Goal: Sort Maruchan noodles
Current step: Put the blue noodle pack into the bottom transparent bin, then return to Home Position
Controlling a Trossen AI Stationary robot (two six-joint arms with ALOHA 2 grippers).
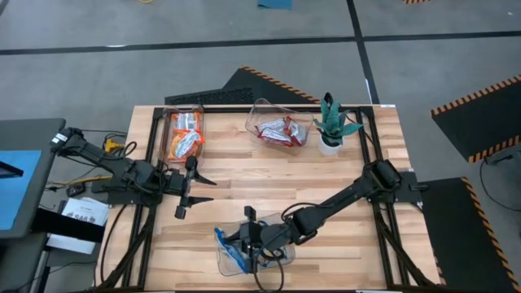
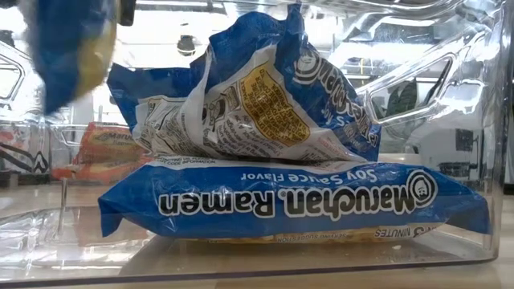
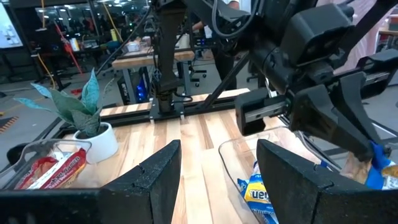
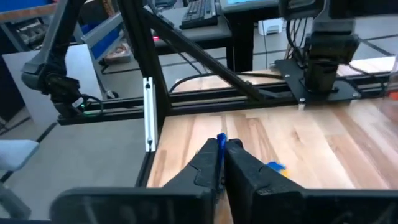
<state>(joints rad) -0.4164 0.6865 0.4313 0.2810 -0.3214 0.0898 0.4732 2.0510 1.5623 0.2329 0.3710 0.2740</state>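
Maruchan noodles, blue-and-yellow soy-sauce packets (image 2: pixel 289 205): two lie stacked in the clear bin (image 1: pixel 281 256) at the near edge of the table (image 1: pixel 269 183), one flat and printed side up, one crumpled on top of it. A third blue packet (image 4: pixel 219 144) is pinched by a corner between the right gripper (image 1: pixel 251 234) fingers, above that same bin; in the low view it hangs blurred at the upper left corner.

Orange packets (image 1: pixel 184 134): several, in the clear bin at the far left of the table. Exact count cannot be told.

Red-and-white packets (image 1: pixel 283 131): several, in the clear bin at far centre, beside a small potted plant (image 1: pixel 332 124).

Loose packets on the bare wood: none seen from above. Judged progress: nearly complete, the held blue packet apparently the last to be dropped among its own kind.

Right arm: stretched diagonally from its base at the right edge toward the near bin, jaws closed tight on the packet corner.

Left gripper (image 1: pixel 189 186): hovers over the table's left-centre, apart from every bin, fingers (image 3: pixel 144 180) half open and empty, pointed toward the right arm.
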